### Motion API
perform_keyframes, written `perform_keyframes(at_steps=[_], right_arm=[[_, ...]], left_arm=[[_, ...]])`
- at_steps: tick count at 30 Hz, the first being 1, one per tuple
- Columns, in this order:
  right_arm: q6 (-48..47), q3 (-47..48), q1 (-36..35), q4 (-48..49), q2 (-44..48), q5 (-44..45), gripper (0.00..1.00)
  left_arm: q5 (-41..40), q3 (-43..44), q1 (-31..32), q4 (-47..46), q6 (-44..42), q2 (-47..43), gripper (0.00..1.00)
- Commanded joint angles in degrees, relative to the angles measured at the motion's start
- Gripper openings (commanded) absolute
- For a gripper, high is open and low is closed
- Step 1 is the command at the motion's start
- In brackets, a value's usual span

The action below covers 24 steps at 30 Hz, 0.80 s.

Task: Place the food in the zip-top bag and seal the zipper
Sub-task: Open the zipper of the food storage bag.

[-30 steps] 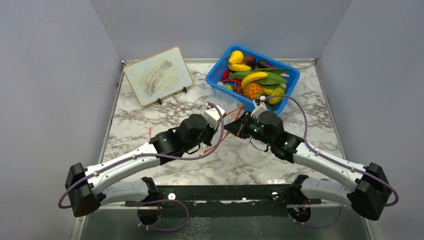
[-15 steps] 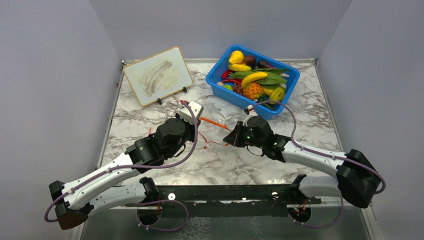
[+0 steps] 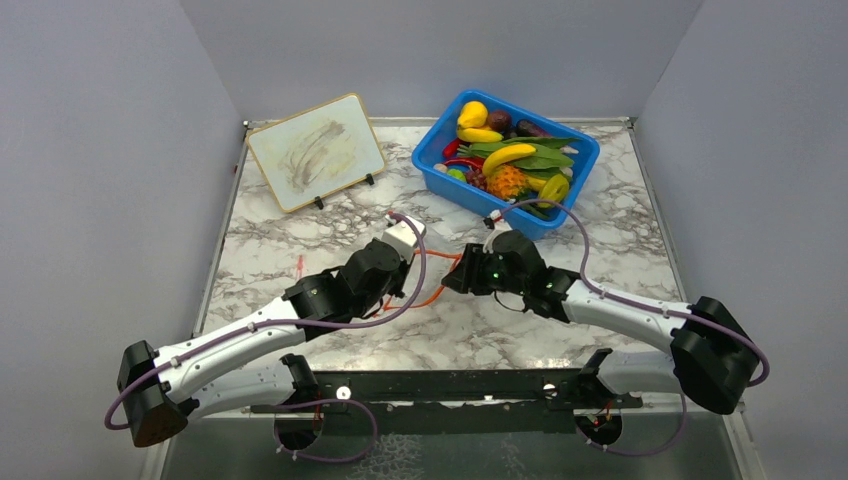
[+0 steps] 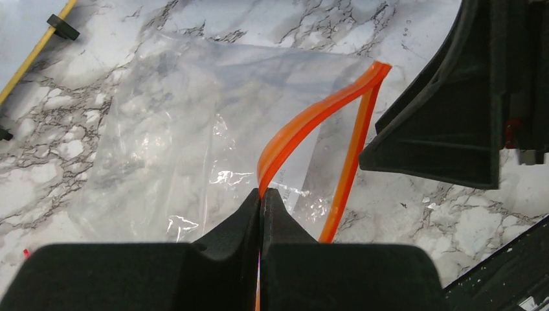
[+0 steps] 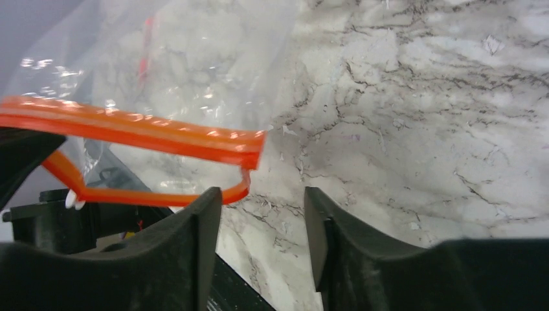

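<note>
The clear zip-top bag [image 4: 175, 136] hangs over the marble between my two grippers. Its orange zipper [image 4: 311, 120] stands parted in a loop. My left gripper [image 4: 262, 194] is shut on one strip of the zipper [image 3: 440, 256]. My right gripper [image 5: 262, 194] is open; the zipper [image 5: 162, 136] hangs just ahead of its left finger, with only marble between the fingers. The food [image 3: 510, 160], a pineapple, bananas, green leaves and a dark fruit, sits in the blue bin at the back right, outside the bag.
The blue bin [image 3: 440, 175] stands behind my right gripper [image 3: 452, 280]. A framed board [image 3: 315, 152] leans on its stand at the back left. A small red scrap [image 3: 299, 266] lies behind the left arm. Grey walls enclose the table.
My right gripper has opened and let go of the zipper. The left arm swung left, then back right toward the centre, still holding its strip.
</note>
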<state>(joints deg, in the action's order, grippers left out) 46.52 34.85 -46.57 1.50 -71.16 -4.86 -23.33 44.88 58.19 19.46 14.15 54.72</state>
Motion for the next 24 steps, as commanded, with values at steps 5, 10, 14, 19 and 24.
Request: perform_keyframes(at_steps=[5, 10, 14, 19, 24], right_arm=[[-14.1, 7.3, -0.2, -5.3, 9.1, -1.9, 0.63], [-19.6, 14.5, -0.2, -13.5, 11.4, 7.0, 0.63], [-22.9, 19.6, 0.0, -17.2, 9.6, 12.8, 0.61], [-27.0, 23.8, 1.6, -17.4, 5.1, 16.3, 0.6], [-31.0, 28.8, 8.5, -19.5, -2.0, 15.3, 0.61]], left_arm=[[1.8, -1.8, -0.1, -4.6, 3.4, -0.1, 0.0], [2.5, -3.4, -0.2, -6.3, 4.7, 0.0, 0.0], [3.6, -4.5, -0.6, -7.4, 5.5, 0.2, 0.0], [5.2, -5.2, -1.1, -8.0, 5.3, 0.4, 0.0], [9.2, -5.7, -1.6, -8.2, 4.8, 0.6, 0.0]])
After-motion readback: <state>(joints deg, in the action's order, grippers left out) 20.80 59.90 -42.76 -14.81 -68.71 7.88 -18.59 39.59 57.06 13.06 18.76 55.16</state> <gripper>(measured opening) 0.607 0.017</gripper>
